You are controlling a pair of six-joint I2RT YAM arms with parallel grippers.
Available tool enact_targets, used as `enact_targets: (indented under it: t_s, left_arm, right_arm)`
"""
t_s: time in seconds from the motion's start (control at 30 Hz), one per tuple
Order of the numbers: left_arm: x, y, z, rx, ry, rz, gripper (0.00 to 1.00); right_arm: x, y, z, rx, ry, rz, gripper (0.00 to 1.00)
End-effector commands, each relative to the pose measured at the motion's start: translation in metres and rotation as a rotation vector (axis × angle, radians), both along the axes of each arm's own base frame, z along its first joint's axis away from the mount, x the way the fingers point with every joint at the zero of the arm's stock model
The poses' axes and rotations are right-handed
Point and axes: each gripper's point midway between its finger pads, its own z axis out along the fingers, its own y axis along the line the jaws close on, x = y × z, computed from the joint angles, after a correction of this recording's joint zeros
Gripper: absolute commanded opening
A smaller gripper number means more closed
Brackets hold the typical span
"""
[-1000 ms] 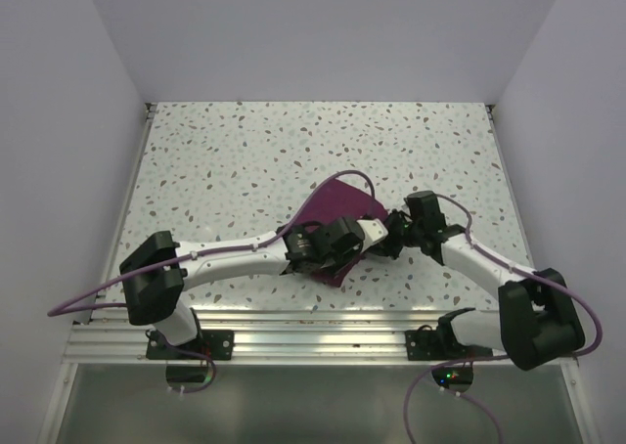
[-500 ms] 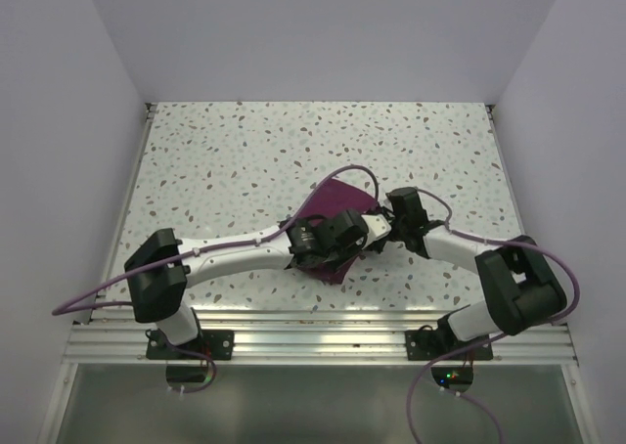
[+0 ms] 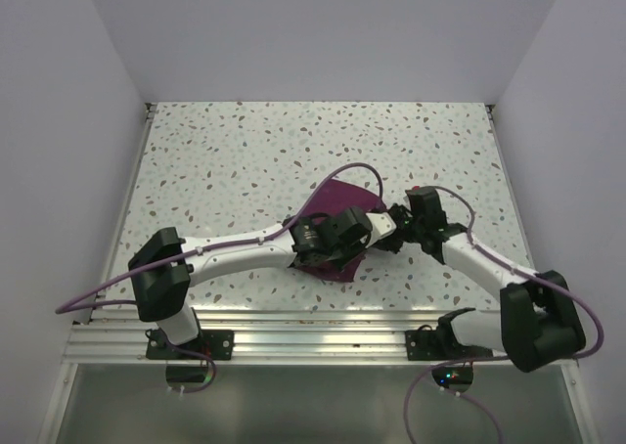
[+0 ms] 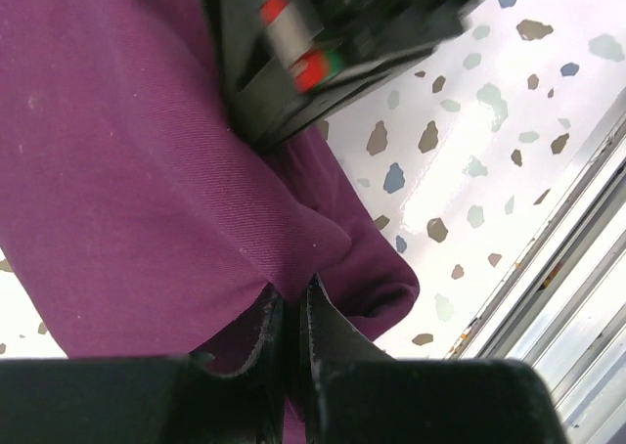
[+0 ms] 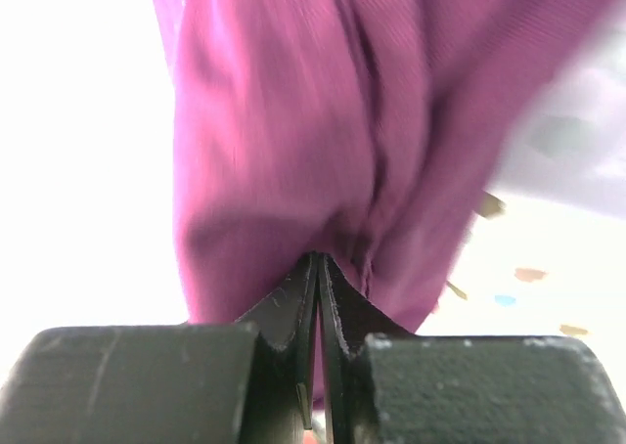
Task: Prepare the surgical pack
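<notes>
Item: surgical pack, represented by one dark purple cloth (image 3: 337,199), lying on the speckled counter (image 3: 245,160) a little right of the middle and nearer the front edge than the back. From the top view its far corner shows as a flat triangle and a near corner pokes out below. The stretch between is covered by the wrist of the left arm (image 3: 245,250). Left arm: reaches from its base at the near left, low across the counter to the cloth. Left jaws: drawn together with only a sliver of gap, pinching a fold at the cloth's edge. In the left wrist view the fabric gathers into a crease right at the fingertips and rolls into a soft rounded lip just beside them. Right arm (image 3: 479,260): comes in from the near right, its wrist just beside the left one at the cloth's right side. Right jaws: closed to a thin line on a bunched ridge of the same cloth, which rises in long vertical pleats ahead of the fingertips in the right wrist view. The black body of the right arm's wrist shows at the top of the left wrist view, resting against the fabric. Also listed: an aluminium rail (image 3: 313,332) along the counter's near edge, and a purple cable (image 3: 354,168) arching above the cloth.
</notes>
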Motion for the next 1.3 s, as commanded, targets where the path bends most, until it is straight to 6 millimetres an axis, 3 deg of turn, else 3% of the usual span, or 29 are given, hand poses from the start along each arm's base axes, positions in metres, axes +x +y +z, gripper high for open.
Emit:
enact_targets:
  t_s: [0.0,0.23,0.33,0.97,1.07,1.13,1.27]
  left_arm:
    - [0.012,-0.030,0.041,-0.156,-0.049,-0.010,0.00]
    - [0.014,-0.029,0.037,-0.148,-0.044,-0.010,0.00]
    - [0.015,-0.031,0.038,-0.147,-0.040,-0.010,0.00]
    - [0.015,-0.035,0.030,-0.123,-0.023,-0.018,0.00]
    - [0.014,-0.039,0.030,-0.132,-0.016,-0.028,0.00]
    - [0.014,-0.041,0.031,-0.138,-0.011,-0.030,0.00]
    - [0.012,-0.046,0.032,-0.150,0.000,-0.040,0.00]
  right_arm:
    - [-0.023,-0.028,0.000,-0.095,0.009,0.006,0.06]
    - [-0.048,-0.032,0.006,-0.068,0.043,0.018,0.06]
    - [-0.048,-0.030,0.011,-0.040,0.021,0.007,0.04]
    - [-0.012,0.004,0.035,0.064,-0.041,0.013,0.00]
    - [-0.005,0.007,0.034,0.088,-0.054,-0.008,0.00]
    - [-0.002,0.008,0.020,0.086,-0.023,-0.025,0.00]
    - [0.019,0.025,0.018,0.130,-0.063,-0.029,0.00]
